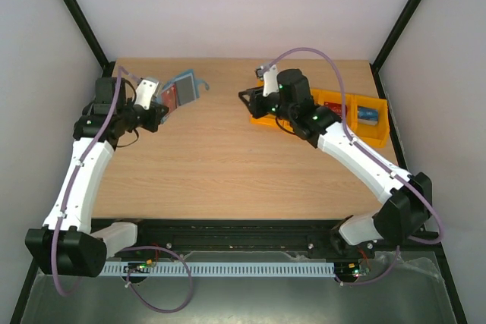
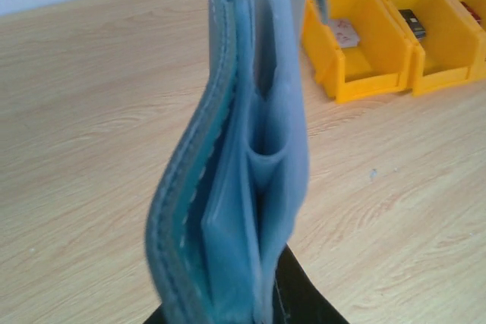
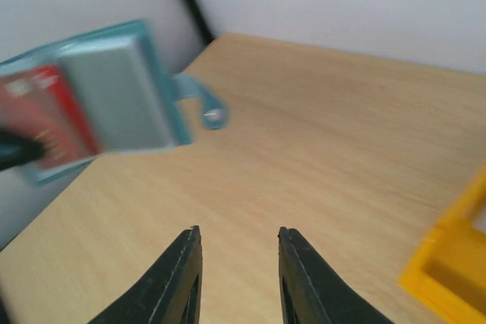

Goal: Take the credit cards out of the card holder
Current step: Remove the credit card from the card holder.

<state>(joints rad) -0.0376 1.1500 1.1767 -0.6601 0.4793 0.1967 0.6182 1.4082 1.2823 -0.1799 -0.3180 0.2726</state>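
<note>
Though blurred, the card holder [image 3: 167,89] shows one red card [image 3: 53,115].

Yellow-orange plastic bins [image 1: 334,99] stand in a row right of centre in the top view, on a light wooden table [image 1: 228,165]. White walls [image 1: 243,5] fill the frame's upper part.
</note>
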